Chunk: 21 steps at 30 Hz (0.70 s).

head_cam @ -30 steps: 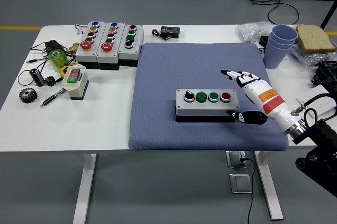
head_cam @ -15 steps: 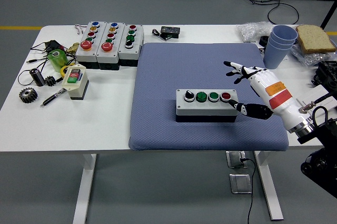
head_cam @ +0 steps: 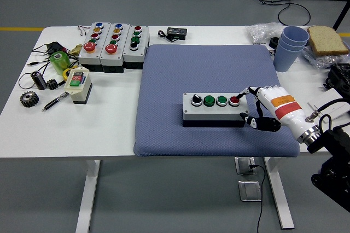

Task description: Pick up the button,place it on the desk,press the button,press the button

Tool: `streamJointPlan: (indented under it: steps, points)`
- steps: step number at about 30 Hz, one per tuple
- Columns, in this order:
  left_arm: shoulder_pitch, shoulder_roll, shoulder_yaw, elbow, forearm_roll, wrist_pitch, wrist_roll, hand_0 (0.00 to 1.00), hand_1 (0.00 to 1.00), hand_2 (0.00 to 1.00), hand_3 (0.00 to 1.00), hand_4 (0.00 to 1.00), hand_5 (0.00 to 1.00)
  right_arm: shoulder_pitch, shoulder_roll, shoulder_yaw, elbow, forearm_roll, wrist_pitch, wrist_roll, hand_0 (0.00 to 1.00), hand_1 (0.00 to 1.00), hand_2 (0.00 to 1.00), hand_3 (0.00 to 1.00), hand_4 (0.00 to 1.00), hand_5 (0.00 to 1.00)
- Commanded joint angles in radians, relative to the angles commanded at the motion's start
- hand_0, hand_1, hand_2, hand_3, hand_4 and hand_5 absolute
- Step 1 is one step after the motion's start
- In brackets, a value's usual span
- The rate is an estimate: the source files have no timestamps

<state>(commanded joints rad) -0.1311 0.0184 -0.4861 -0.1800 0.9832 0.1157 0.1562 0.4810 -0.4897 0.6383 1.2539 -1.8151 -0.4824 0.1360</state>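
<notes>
In the head view, the grey button box (head_cam: 214,110) is seen lying on the blue mat (head_cam: 208,74), its long side set left to right. The right hand (head_cam: 261,107) is placed at the box's right end, one fingertip (head_cam: 240,97) bent onto the red button (head_cam: 234,100). Nothing is held. The box's near right corner is hidden by the thumb.

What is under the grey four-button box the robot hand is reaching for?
The button box sits on the blue mat, which lies on the white table. The robot hand is at its right end. The mat directly beneath the box is covered.
</notes>
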Motion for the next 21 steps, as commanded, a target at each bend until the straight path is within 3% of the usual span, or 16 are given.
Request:
streamJointPlan:
  steps: [21]
  points:
    - [0.009, -0.001, -0.008, 0.000, 0.017, -0.002, 0.004, 0.623, 0.658, 0.678, 0.593, 0.341, 0.648, 0.015, 0.028, -0.009, -0.016, -0.001, -0.019, -0.005, 0.112, 0.002, 0.162, 0.611, 0.746, 0.233]
